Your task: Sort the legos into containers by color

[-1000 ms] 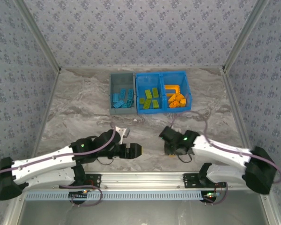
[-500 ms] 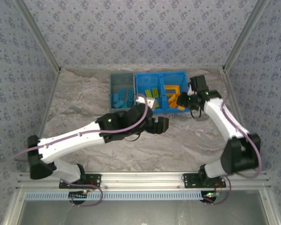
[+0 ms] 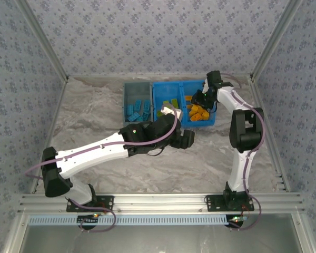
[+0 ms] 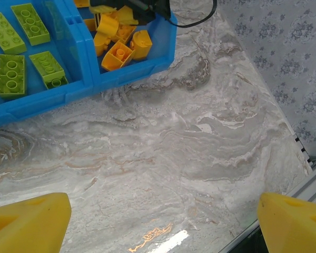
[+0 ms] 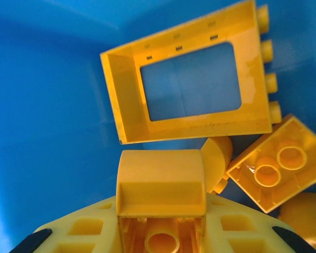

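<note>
Sorted by colour, far middle of the table (image 3: 95, 121): blue bricks (image 3: 138, 109) in the grey bin (image 3: 137, 125), green bricks (image 3: 171, 104) and orange bricks (image 3: 199, 112) in the blue bin's (image 3: 181, 83) left and right halves. Reaches into the orange half with the right gripper (image 3: 197, 99), clamped on a round-topped orange brick (image 5: 160, 179) beside the open frame piece (image 5: 200, 121). Hovers by the blue bin's near wall with the left gripper (image 3: 187, 139), fingers (image 4: 26, 221) wide apart.

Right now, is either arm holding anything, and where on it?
Right fingers clamp an orange brick by its two opposite sides, at the blue bin. Left fingers open, holding nothing.
</note>
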You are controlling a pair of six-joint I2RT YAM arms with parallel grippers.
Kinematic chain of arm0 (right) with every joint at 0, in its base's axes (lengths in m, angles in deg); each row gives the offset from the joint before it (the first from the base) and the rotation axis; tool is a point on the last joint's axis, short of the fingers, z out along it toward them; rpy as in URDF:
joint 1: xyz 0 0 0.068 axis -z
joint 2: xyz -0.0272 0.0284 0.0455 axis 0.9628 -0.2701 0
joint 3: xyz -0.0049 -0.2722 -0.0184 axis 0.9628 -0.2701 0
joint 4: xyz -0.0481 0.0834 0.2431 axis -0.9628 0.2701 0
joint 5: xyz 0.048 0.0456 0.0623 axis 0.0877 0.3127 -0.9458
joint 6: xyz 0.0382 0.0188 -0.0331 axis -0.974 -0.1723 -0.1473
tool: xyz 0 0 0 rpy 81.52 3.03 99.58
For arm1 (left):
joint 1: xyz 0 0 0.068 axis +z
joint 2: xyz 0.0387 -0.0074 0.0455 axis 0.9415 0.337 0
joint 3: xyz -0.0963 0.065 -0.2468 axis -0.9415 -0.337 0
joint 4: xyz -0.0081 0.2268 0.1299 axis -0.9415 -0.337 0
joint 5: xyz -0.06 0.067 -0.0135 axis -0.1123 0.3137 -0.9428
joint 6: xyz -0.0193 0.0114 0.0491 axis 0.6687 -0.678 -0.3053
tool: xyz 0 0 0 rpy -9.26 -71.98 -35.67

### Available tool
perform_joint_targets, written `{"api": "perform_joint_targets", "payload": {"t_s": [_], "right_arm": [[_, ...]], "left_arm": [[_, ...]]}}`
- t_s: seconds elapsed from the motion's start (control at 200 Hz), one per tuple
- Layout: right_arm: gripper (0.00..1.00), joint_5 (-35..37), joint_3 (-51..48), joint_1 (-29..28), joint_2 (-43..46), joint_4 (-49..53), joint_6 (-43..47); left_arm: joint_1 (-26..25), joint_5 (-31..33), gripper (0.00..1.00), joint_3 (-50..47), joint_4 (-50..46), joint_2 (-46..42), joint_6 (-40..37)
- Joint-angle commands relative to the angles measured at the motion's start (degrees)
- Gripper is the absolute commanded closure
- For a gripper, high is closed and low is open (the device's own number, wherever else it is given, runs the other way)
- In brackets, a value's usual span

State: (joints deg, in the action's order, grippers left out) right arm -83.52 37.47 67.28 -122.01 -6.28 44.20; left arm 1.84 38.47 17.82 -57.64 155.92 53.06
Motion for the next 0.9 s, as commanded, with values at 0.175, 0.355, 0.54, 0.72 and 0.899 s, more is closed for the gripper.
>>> {"api": "perform_joint_targets", "payload": {"t_s": [0.175,0.355,0.54,0.72,0.899], "right_arm": [[0.65,-3.86,2.71,-0.67,-1.90,1.21,-3.05],[0.49,-3.33,1.38,-0.70,2.03,1.13,-3.33],[0.48,-1.88,1.42,-0.76,6.98,3.20,-2.77],[0.50,2.92,-3.88,-0.82,18.39,2.90,-2.19],[0.44,11.87,-19.11,-2.45,39.76,-0.81,-1.58]], "left_arm": [[0.14,0.75,0.09,0.43,0.30,-0.27,-1.18],[0.17,1.88,0.09,0.18,-0.60,-1.06,-0.69],[0.16,3.00,0.09,-0.09,-1.54,-2.11,-0.39],[0.28,7.05,0.09,-2.13,-3.92,-5.69,0.74],[4.26,10.66,0.08,-6.04,-13.56,-12.70,5.87]]}}
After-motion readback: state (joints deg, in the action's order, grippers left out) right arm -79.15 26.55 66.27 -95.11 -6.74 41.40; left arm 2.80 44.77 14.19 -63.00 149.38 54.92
